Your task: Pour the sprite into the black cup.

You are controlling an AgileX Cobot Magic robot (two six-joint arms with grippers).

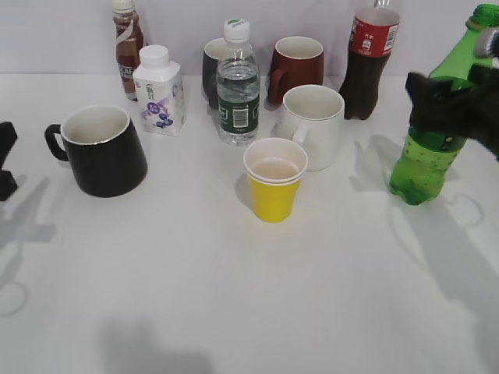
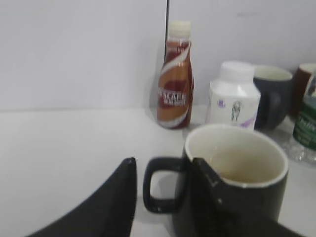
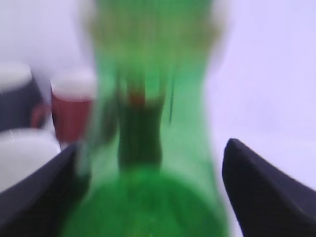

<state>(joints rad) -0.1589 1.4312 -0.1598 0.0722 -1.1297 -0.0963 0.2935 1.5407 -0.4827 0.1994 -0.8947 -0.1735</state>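
Right gripper (image 1: 452,105) spread around sprite bottle (image 1: 427,156), unclamped. Back away from the bottle, leaving it standing.

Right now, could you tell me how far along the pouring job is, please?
Nearly done. The right gripper is at the green bottle, whose base stands tilted near the table; grip released. The black mug stands far left, nothing green in it. Only withdrawing the grippers remains.

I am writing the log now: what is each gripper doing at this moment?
Left gripper: part open, fingers near the glossy black ceramic mug's handle.
Right gripper: open, fingers beside the tall green plastic bottle.
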